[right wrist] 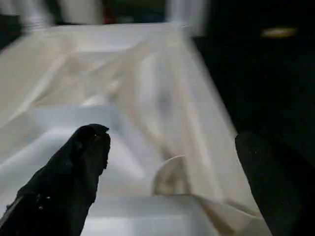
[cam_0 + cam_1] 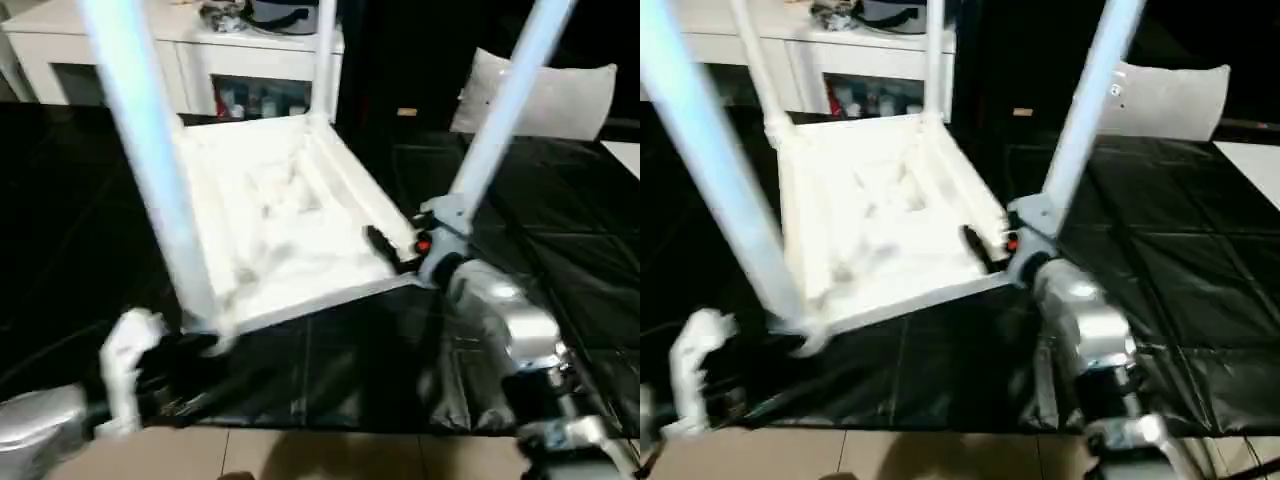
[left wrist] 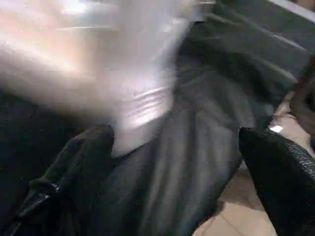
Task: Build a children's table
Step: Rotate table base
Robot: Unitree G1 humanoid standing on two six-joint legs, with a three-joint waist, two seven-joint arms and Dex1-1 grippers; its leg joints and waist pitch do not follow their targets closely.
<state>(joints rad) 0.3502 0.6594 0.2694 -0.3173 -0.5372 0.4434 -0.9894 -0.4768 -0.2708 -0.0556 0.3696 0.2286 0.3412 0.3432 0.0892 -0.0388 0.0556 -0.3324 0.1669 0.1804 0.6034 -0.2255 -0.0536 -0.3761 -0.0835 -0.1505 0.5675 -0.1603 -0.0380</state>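
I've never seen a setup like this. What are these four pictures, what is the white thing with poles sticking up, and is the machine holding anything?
It is a humanoid robot building a children's table. The two wide pictures come from cameras in its head, looking down over its silver forearms. The other two come from cameras on its wrists, looking along black fingers.

The white table lies upside down on a black-covered worktable, ribbed underside showing, with legs standing up from its corners.

The right gripper is open over a corner of the underside. The left gripper is open near a leg's base. Neither holds anything.
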